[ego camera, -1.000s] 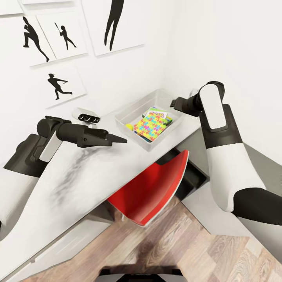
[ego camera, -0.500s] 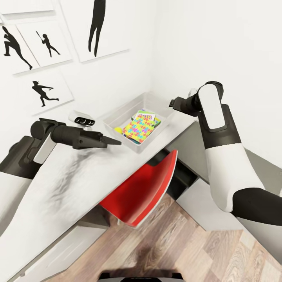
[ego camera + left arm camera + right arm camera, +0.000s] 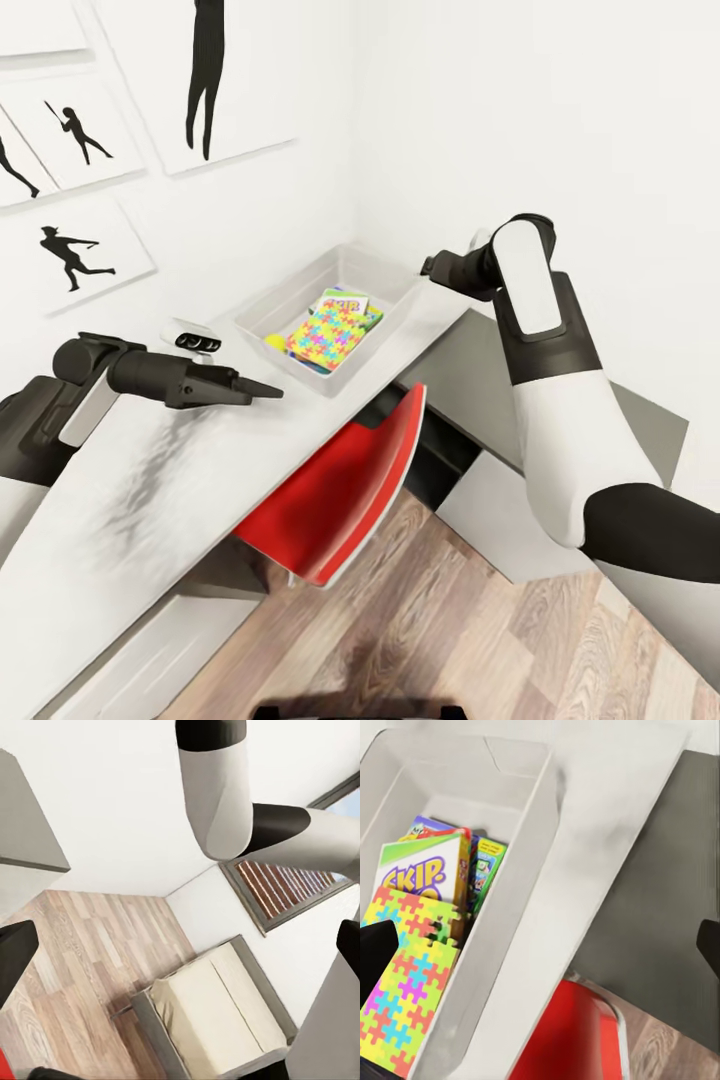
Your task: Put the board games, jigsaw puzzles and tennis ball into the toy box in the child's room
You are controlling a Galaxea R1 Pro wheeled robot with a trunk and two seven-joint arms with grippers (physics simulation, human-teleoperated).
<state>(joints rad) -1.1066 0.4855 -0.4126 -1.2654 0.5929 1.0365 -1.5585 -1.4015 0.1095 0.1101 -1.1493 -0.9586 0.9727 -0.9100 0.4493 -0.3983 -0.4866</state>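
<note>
1. Inside the toy box (image 3: pixel 540 810) on the table (image 3: pixel 130 470) lies a jigsaw puzzle (image 3: pixel 409 990), overlapping the SKIP-BO game (image 3: pixel 424 874).
2. Beside them, a tennis ball (image 3: pixel 274 341) peeks out.
3. Left gripper (image 3: pixel 268 391): fingers apart, above the table.
4. Right gripper (image 3: pixel 540 945): fingers apart, holding nothing.
5. Below the table, a red chair (image 3: pixel 340 490).

White walls meeting at a corner; framed black silhouette prints (image 3: pixel 75 255) hung on one. Wood-plank floor (image 3: pixel 430 620) laid throughout. Red chair (image 3: pixel 345 490) tucked under the table (image 3: pixel 120 500); dark grey cabinet (image 3: pixel 480 375) set beside it. Brick seen through a framed window (image 3: pixel 289 881).
</note>
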